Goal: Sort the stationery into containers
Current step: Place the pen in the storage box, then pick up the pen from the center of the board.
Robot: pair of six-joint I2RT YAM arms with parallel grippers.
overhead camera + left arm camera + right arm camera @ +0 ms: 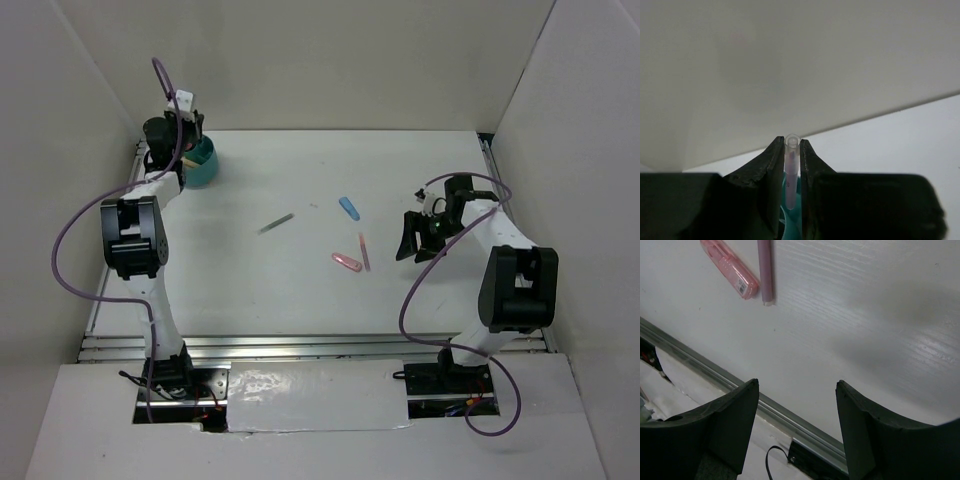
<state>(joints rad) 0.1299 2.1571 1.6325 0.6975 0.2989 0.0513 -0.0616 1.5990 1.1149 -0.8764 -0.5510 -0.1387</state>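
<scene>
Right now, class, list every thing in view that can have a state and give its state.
left gripper: shut on thin pen
thin pen: clamped, above teal tub
teal tub: upright, far left
right gripper: open, empty
pink marker: lying loose on table
purple pen: lying beside pink marker
blue piece: lying loose
dark pen: lying loose

White table, faint linear grain, with a metal rail along its near edge. A teal tub stands in the far-left corner, partly covered from above. A dark thin pen lies slanted, left of centre. A small blue piece lies right of centre, toward the far edge. Nearer the near edge lie a pink oblong item and a thin mauve pen. Their near ends are close together but not touching.
</scene>
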